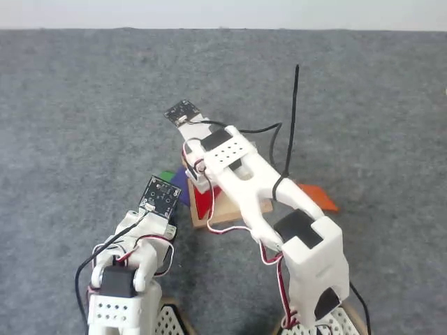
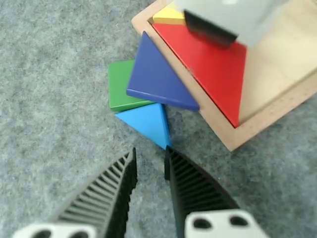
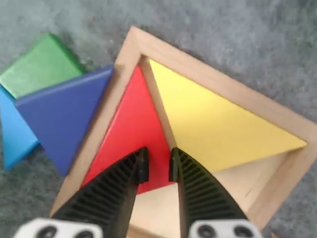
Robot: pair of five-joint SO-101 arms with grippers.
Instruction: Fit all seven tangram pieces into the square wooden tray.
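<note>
Jaws barely parted, both empty: my right gripper [image 3: 157,158] over red triangle [image 3: 129,134] in tray [image 3: 213,86], left gripper [image 2: 150,156] by light-blue triangle [image 2: 146,121], overhead adds orange piece [image 1: 318,197].

High camera looks down from afar; 2 wrist cameras closely share the tray [image 3: 124,64].

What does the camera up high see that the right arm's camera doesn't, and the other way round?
The high view adds an orange piece outside the wooden tray and the left arm. The right wrist view adds the yellow triangle in the tray. Both share the tray, the red triangle, the green piece and the dark blue triangle.
</note>
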